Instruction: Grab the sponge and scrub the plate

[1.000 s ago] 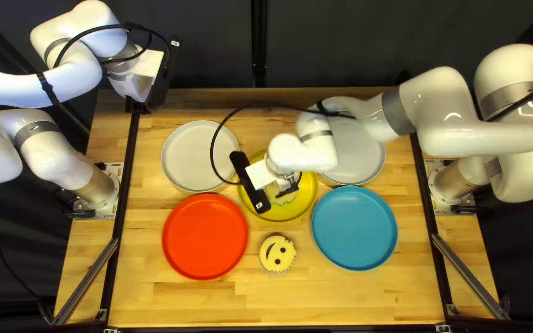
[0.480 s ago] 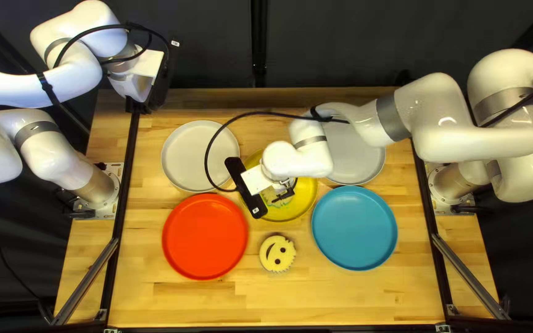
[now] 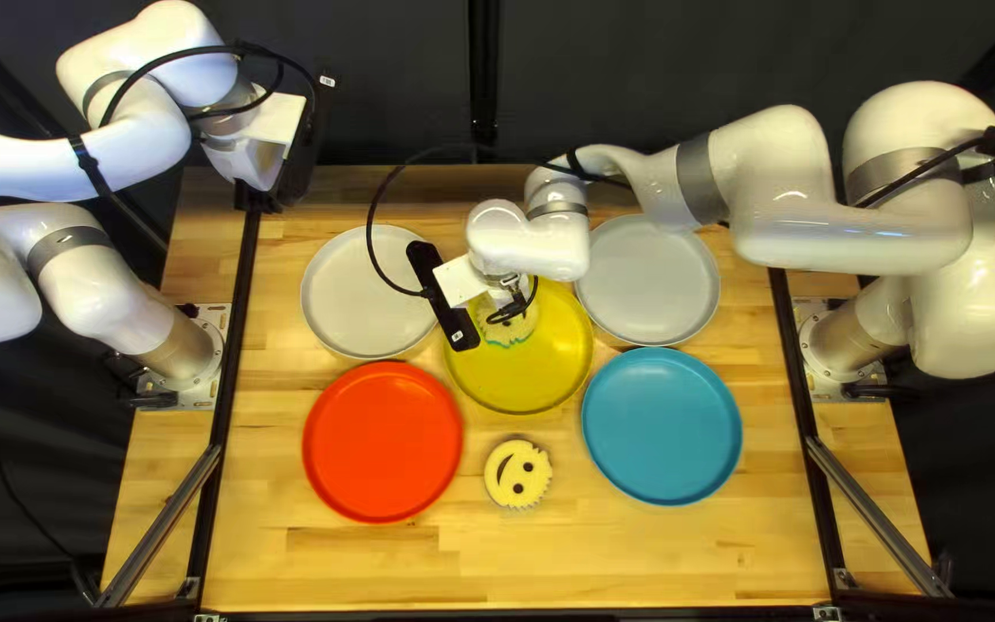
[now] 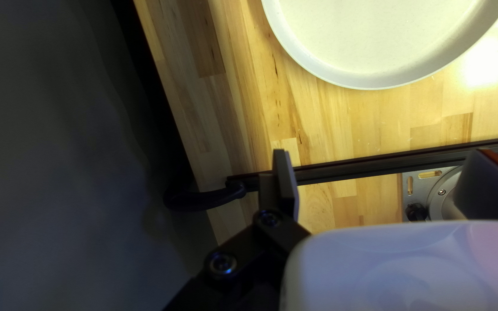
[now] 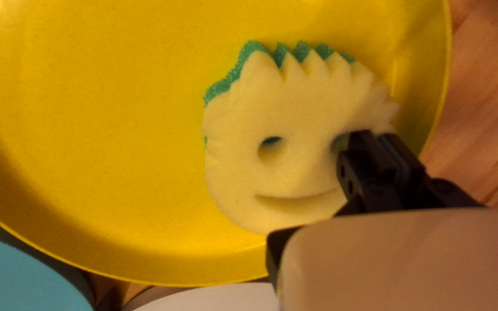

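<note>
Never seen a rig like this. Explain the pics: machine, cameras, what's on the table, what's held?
It's a robot with two arms, left and right, at a wooden table. The top left view looks down from above the table's near edge; each wrist view looks along that arm's own fingers.

On the table: a yellow plate in the middle, plus red, blue and two grey plates. A loose sponge lies nearer the camera.

The right fingers pinch a smiley sponge near its edge, over the yellow plate. The left fingers are open, holding nothing.
</note>
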Controlling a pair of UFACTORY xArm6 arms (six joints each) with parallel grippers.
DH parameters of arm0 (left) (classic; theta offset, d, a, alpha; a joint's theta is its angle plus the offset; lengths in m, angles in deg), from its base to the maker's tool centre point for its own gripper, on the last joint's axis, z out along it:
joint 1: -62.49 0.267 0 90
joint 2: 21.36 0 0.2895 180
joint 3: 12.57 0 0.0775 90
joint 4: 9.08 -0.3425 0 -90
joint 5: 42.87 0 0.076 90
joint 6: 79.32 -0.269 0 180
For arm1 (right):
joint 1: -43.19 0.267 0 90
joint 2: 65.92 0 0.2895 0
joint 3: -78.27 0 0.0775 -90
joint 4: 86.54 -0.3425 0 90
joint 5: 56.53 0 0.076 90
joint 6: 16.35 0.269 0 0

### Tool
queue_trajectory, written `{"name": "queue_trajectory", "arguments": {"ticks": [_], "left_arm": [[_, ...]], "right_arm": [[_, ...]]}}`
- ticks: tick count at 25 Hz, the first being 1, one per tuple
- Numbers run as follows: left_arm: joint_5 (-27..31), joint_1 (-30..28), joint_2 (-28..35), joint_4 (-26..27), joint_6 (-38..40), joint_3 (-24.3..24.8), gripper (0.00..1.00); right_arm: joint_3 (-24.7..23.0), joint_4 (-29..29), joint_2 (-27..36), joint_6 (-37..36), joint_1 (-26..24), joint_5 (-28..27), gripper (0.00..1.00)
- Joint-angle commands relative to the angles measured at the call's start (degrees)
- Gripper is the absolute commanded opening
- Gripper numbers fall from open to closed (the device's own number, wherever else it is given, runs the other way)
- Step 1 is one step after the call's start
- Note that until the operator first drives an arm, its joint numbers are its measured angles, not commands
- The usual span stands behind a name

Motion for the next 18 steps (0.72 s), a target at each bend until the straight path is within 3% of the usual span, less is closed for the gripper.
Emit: {"name": "queue_trajectory", "arguments": {"ticks": [1, 10, 18], "left_arm": [[0.0, 0.0, 0.0, 0.0, 0.0, 0.0, 1.00], [0.0, 0.0, 0.0, 0.0, 0.0, 0.0, 1.00], [0.0, 0.0, 0.0, 0.0, 0.0, 0.0, 1.00]], "right_arm": [[-0.2, 2.1, 0.7, 4.0, 3.8, -0.9, 0.00], [0.2, 4.9, 0.3, 7.4, 7.2, -1.3, 0.00], [3.8, 3.3, -2.6, 1.3, 1.7, -0.6, 0.00]]}}
